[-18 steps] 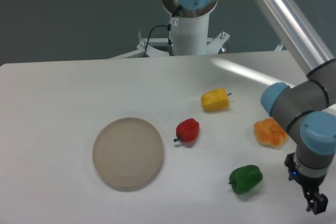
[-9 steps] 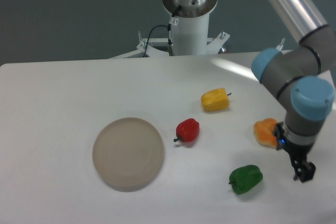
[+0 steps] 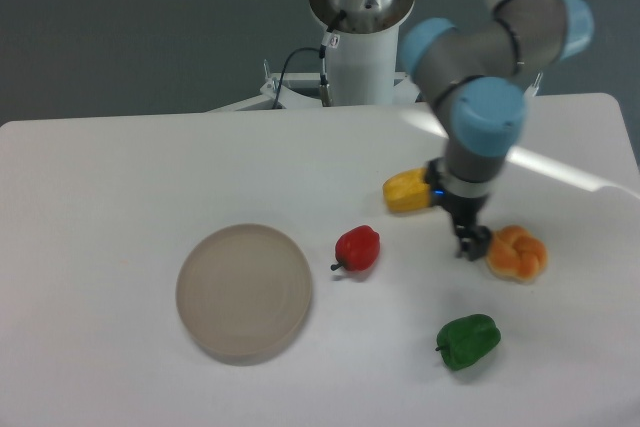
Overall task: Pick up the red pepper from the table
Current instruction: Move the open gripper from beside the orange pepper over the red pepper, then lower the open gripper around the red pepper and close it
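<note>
- Red and glossy, the red pepper point(image 3: 358, 248) lies on its side near the middle of the white bench point(image 3: 100, 187), its short dark stem pointing left toward the round beige plate point(image 3: 244, 292).
- Nothing touches the red pepper; a strip of bare bench separates it from the plate's right rim.
- The tool point(image 3: 471, 243) hangs from the arm to the right of the red pepper, well apart from it, pointing down at the bench.
- Its dark fingers read as one small black block, so I cannot tell whether the tool is parted or closed; nothing is seen held in it.
- The tool's tip sits just beside the left edge of an orange knotted bun-like toy point(image 3: 518, 253); whether they touch is unclear.
- A yellow pepper point(image 3: 408, 190) lies above and to the right of the red pepper, its right end hidden behind the arm's wrist.
- A green pepper point(image 3: 468, 341) lies toward the front right of the bench, below the tool and apart from the other things.
- The arm's grey links and light-blue joint caps point(image 3: 488, 117) bend over the right rear of the bench, with the white base column point(image 3: 358, 59) behind the far edge.
</note>
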